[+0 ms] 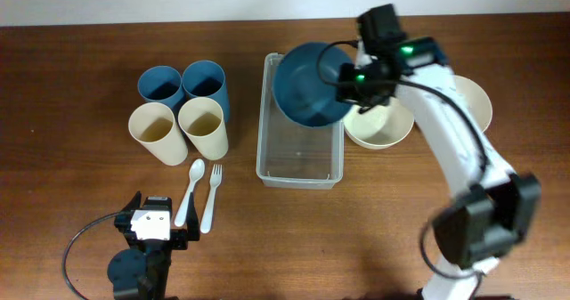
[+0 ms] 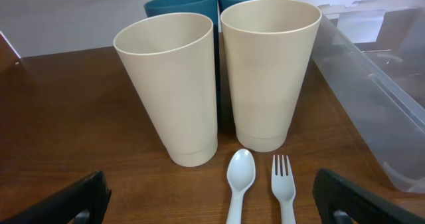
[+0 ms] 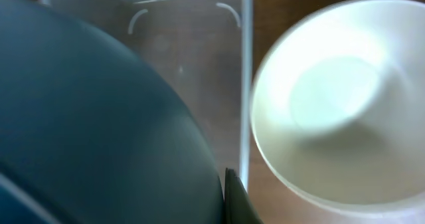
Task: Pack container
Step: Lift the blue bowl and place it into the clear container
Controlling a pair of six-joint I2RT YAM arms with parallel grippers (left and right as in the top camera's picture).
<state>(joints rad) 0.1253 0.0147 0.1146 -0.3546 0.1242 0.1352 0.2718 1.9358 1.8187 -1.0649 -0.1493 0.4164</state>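
Note:
The clear plastic container lies lengthwise at the table's middle; it also shows in the left wrist view and the right wrist view. My right gripper is shut on the rim of a blue bowl and holds it tilted above the container's far end; the bowl fills the left of the right wrist view. My left gripper is open and empty near the front edge, with its fingers either side of a white spoon and fork.
Two cream cups and two blue cups stand left of the container. Two cream bowls sit right of it, one partly behind the right arm. The spoon and fork lie in front of the cups.

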